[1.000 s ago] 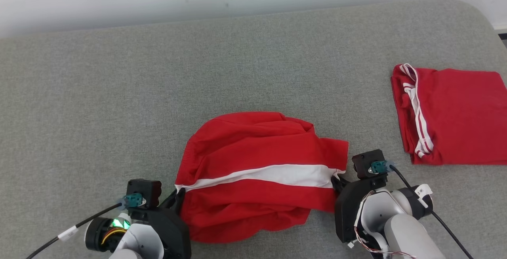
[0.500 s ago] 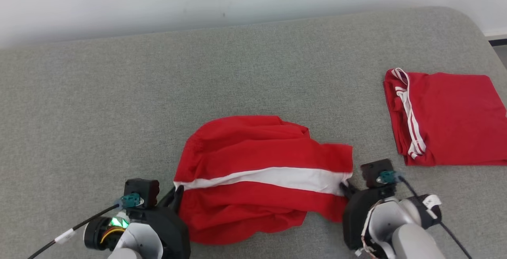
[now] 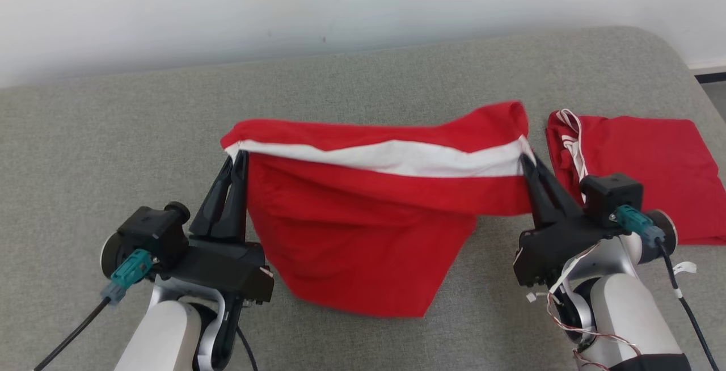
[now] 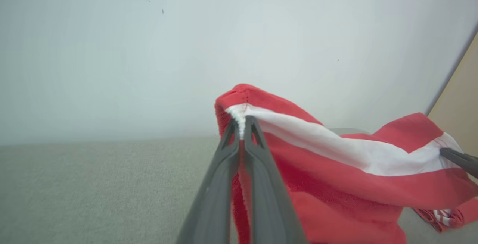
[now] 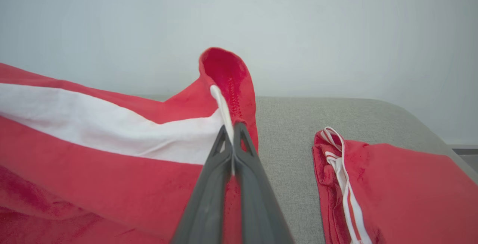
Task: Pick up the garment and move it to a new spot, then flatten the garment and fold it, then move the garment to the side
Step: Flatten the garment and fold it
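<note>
I see left gripper [image 3: 239, 159] clenched on garment [image 3: 363, 240] at one end of white stripe [image 3: 397, 158] — right gripper [image 3: 526, 161] clamped on other end. Red cloth stretched between them, raised, lower part hanging toward near edge of grey padded surface [image 3: 113, 133], about mid-width (whether hem touches surface, I cannot tell). By right edge: second red garment [image 3: 641, 172], folded flat, just beside right gripper.

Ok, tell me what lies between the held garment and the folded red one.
Bare grey surface, clearest in the right wrist view, separates the garment from the folded red garment.
</note>
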Controlling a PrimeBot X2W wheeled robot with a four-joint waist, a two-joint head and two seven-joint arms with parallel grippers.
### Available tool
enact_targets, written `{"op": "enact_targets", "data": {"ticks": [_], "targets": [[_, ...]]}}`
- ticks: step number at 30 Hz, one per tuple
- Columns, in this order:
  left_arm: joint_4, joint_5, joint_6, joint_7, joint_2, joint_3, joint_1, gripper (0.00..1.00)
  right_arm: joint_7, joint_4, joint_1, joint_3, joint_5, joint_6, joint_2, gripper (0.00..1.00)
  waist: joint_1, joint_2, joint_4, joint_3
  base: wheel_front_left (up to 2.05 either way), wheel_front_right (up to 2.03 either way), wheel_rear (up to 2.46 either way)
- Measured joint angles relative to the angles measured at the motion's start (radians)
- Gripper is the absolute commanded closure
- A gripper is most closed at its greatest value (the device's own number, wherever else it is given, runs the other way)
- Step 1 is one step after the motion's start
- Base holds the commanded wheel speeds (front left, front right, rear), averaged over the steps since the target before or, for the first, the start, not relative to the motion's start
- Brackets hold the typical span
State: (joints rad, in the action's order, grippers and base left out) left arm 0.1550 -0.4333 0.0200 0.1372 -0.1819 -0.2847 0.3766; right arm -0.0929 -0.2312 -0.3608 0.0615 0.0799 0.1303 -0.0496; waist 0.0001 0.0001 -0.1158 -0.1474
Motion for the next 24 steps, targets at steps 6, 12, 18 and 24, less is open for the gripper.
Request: {"op": "enact_targets", "data": {"ticks": [6,12,18,24], "targets": [[-0.030,0.004,0.007,0.040,0.008,-0.010,0.004,1.00,0.109,0.016,-0.013,-0.019,0.002,0.000,-0.001,1.00,-0.0001,0.0000,0.006,0.012,0.00,0.00,0.00],[0.062,-0.020,-0.007,-0.088,-0.009,-0.039,-0.094,1.00,-0.020,-0.103,0.045,-0.035,0.006,0.000,0.000,1.00,-0.0001,0.0000,0.011,0.008,0.00,0.00,0.00],[0.104,-0.046,0.000,-0.173,-0.026,-0.065,-0.151,1.00,-0.092,-0.194,0.080,-0.028,0.034,0.000,0.000,1.00,0.0000,0.0000,0.022,-0.004,0.00,0.00,0.00],[0.135,-0.047,0.004,-0.169,-0.023,-0.079,-0.156,0.98,-0.092,-0.260,0.077,-0.016,0.045,0.000,0.000,1.00,0.0000,0.0000,0.032,-0.011,0.00,0.00,0.00]]}}
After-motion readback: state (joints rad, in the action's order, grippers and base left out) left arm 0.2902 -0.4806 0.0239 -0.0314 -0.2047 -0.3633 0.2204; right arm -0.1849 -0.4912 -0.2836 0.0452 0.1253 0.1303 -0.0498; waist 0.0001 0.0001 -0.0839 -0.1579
